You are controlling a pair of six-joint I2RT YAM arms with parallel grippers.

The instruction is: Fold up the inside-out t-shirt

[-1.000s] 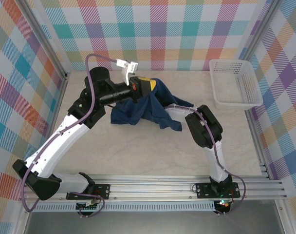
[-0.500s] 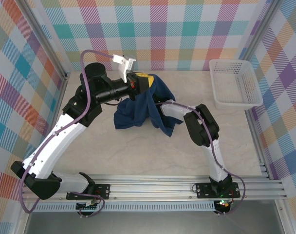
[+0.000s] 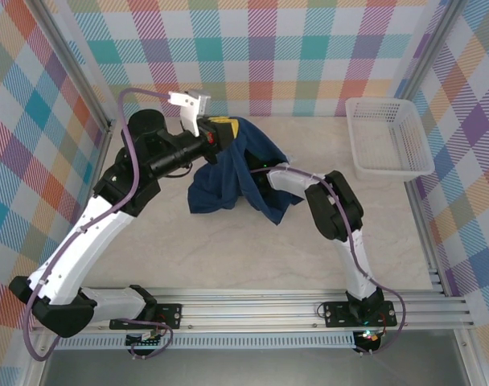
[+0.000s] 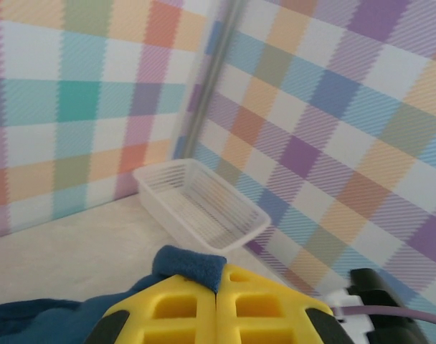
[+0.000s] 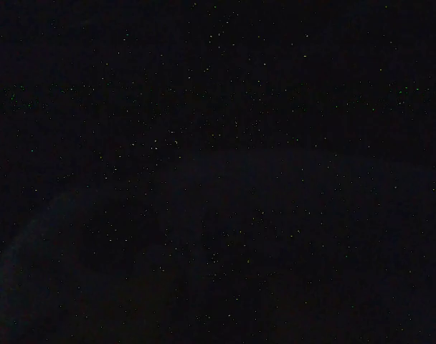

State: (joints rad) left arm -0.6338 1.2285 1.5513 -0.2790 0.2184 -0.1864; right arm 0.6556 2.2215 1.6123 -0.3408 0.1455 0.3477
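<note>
The inside-out t-shirt is a dark navy bunch hanging from my left gripper down onto the table at back centre. That gripper's yellow fingers are shut on a fold of the shirt, and a blue tuft pokes out above the left gripper in the left wrist view. My right arm reaches left into the shirt's lower right side. Its fingers are buried under the cloth, and the right wrist view is black.
A white plastic basket stands at the back right corner, also seen ahead as the basket in the left wrist view. Checkered walls close in the back and sides. Bare table lies in front of the shirt.
My left gripper has drawn back and to the left, pulling the shirt's top with it. The right arm's end has stayed in about the same place under the cloth.
</note>
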